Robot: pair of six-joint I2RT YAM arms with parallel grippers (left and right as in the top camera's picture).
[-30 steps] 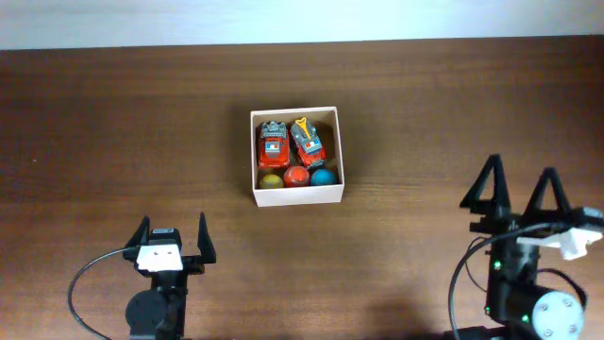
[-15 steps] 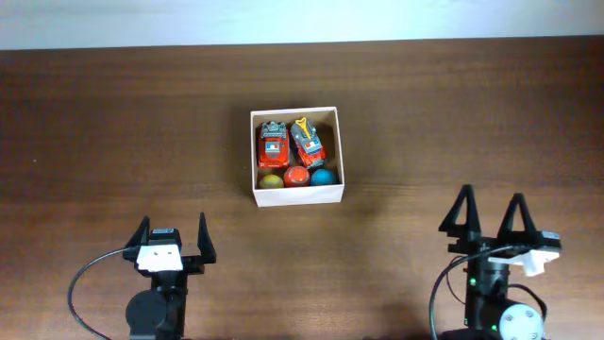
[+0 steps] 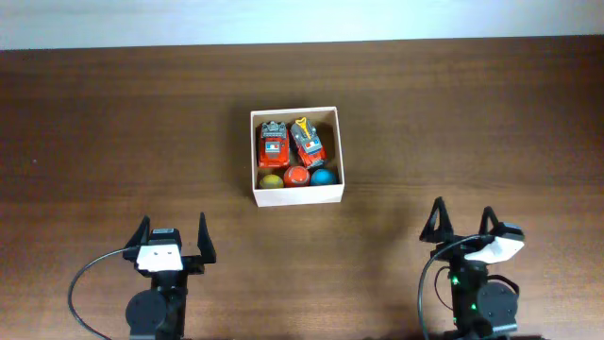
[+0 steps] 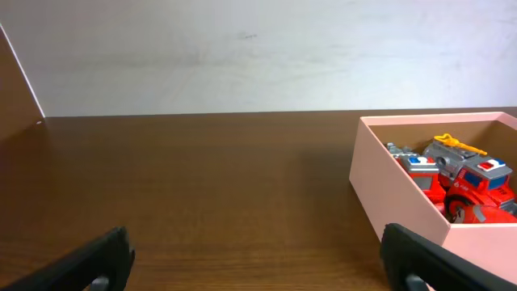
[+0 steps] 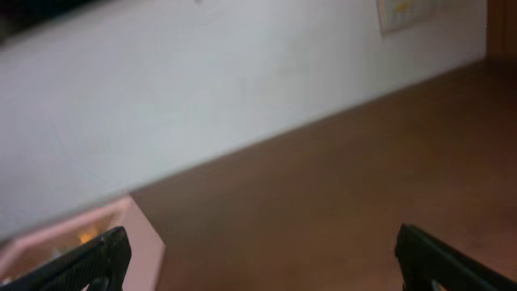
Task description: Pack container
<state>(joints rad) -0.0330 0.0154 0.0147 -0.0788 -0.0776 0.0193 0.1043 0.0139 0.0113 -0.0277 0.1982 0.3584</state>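
A cream-white cardboard container (image 3: 297,195) stands near the middle of a dark wooden table (image 3: 113,123). It holds two red toy trucks (image 3: 274,144) side by side against its far wall. Three balls (image 3: 297,177), yellow, orange and blue, sit in a row along its near wall. At the table's near edge, the left gripper (image 3: 173,227) and the right gripper (image 3: 462,212) hover with fingers spread wide and nothing between them. Both are well apart from the container, one to each side. The right wrist camera's view is blurred, catching only a corner of the container below a pale wall (image 5: 202,89).
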